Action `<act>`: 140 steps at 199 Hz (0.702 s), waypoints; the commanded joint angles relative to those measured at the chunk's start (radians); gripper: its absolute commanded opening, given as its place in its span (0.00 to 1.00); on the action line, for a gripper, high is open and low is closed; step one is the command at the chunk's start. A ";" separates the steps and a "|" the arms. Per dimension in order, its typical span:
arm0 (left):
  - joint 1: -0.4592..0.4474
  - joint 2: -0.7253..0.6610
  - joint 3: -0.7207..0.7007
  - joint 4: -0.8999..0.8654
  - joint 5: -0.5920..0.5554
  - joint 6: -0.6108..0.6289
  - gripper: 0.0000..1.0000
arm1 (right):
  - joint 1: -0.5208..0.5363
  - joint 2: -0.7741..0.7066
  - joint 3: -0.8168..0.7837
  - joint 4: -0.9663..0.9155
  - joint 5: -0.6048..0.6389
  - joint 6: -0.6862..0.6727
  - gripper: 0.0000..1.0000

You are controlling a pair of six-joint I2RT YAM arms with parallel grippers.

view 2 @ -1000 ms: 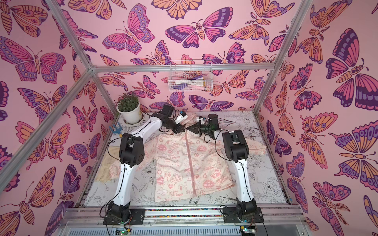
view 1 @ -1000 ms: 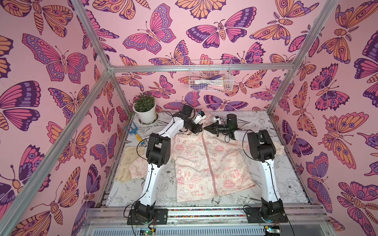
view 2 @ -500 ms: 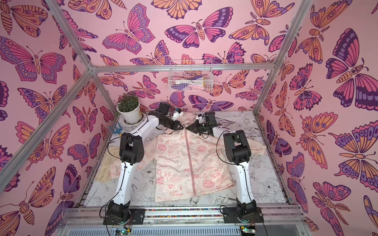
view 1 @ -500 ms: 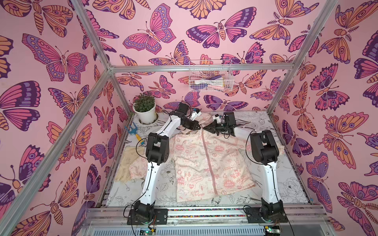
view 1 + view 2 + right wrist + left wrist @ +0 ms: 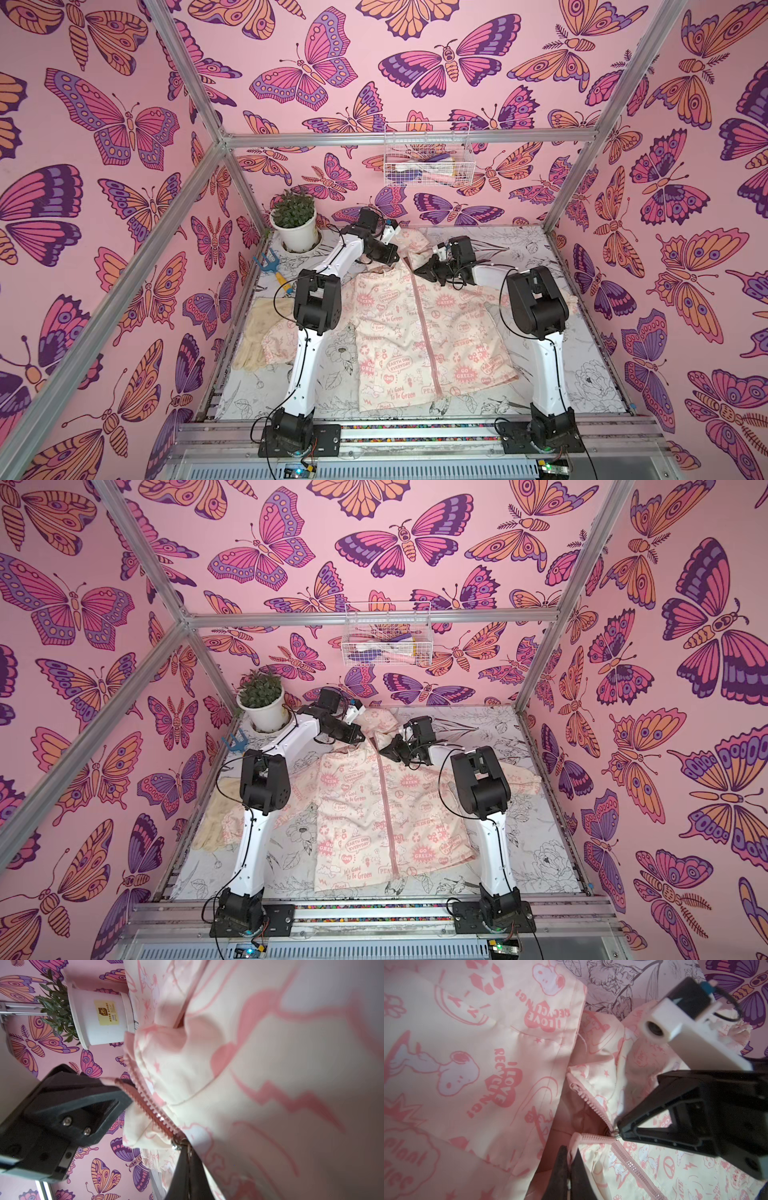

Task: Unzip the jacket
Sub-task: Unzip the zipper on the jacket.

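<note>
Left wrist view: the left gripper (image 5: 569,1167) has its dark fingers (image 5: 560,1169) pressed together, pinching the pink tape edge at the collar of the jacket (image 5: 467,1053), just beside the top end of the zipper (image 5: 592,1105). Opposite it, the right gripper (image 5: 618,1133) meets the zipper pull (image 5: 615,1134) with its tips closed. Above the pull the two rows of teeth part in a short V; below it they run joined.

In the right wrist view the right gripper's fingers (image 5: 180,1169) clamp the metal pull, and the left gripper (image 5: 116,1084) grips the tape end close by.

In both top views the jacket lies flat in the middle of the bench (image 5: 582,374), hood toward the far edge, hem toward the near edge, zipper closed down most of its length. The two grippers face each other at the collar. The left arm's elbow hides part of one sleeve, whose cuff rests on a cream glove (image 5: 259,332) at the left edge. A potted plant (image 5: 297,232) stands in the far left corner, with a small rake (image 5: 272,270) between it and the glove.
</note>
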State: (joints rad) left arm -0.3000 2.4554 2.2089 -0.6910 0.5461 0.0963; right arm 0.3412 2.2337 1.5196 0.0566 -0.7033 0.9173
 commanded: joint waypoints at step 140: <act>0.045 0.156 0.302 0.081 -0.379 0.090 0.00 | 0.130 -0.295 -0.342 -0.539 0.242 -0.109 0.00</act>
State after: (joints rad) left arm -0.3080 2.6255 2.4737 -0.7265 0.3580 0.1284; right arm 0.4408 1.9961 1.2442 -0.2352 -0.4877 0.8246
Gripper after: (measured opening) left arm 0.052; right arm 0.044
